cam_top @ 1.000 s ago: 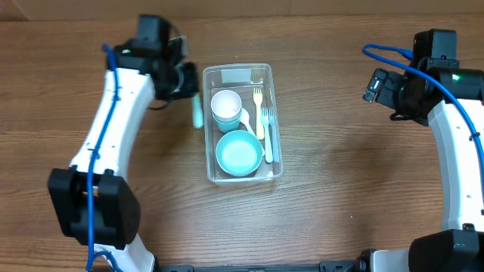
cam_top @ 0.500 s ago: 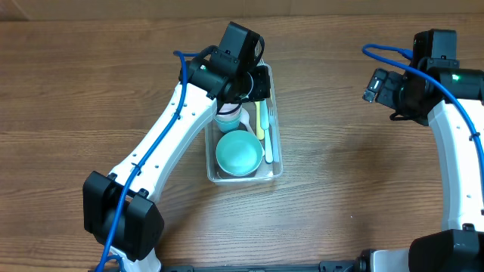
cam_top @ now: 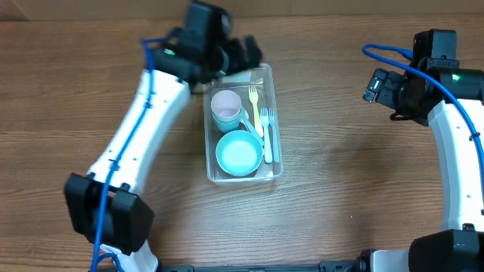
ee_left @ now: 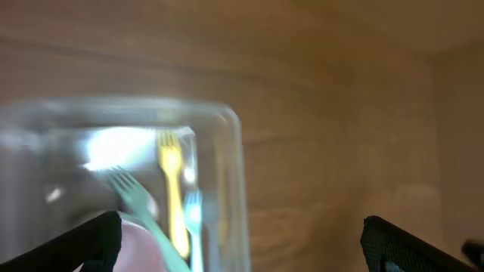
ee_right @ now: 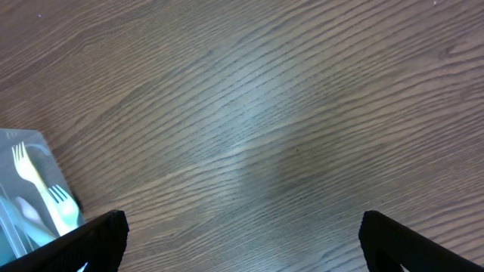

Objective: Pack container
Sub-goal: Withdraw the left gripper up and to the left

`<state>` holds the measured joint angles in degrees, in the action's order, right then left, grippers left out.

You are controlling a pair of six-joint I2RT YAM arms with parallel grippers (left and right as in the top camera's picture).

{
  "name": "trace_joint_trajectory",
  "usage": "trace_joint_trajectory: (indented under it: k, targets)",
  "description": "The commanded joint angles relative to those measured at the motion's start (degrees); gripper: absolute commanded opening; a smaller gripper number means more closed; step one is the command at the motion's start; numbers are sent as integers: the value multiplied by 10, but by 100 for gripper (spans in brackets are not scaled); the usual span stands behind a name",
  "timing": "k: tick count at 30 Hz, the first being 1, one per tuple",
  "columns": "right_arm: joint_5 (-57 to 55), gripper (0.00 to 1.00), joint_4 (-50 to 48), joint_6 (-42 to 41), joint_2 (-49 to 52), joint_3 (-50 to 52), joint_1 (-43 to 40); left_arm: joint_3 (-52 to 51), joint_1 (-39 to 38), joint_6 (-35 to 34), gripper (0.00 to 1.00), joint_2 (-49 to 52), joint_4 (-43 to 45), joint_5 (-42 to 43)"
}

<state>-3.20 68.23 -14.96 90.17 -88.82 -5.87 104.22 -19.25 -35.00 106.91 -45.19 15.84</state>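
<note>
One clear container sits mid-width on the bench, toward the far edge, holding a teal bowl, stacked cups, a yellow fork and a teal fork. The left gripper hangs over its far end, apparently spread, though that wrist view is blurred. The right gripper, spread wide, hovers near the right edge.

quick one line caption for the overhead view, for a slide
Left arm, jaws open, at the far end of the clear container holding a teal bowl, stacked cups and forks.
</note>
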Motion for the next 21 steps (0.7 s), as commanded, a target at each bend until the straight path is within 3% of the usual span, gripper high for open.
trace_joint_trajectory:
  k: [1,8,14,21]
  targets:
    - [-2,100,-2,-1,-4,-9,0,24,90,19,100,-42,-14,18]
    - [-2,100,-2,-1,-4,-9,0,24,215,141,100,-54,-52,12]
    - [-2,100,-2,-1,-4,-9,0,24,251,145,100,-54,-53,-61]
    - [-2,100,-2,-1,-4,-9,0,24,251,145,100,-54,-60,-62]
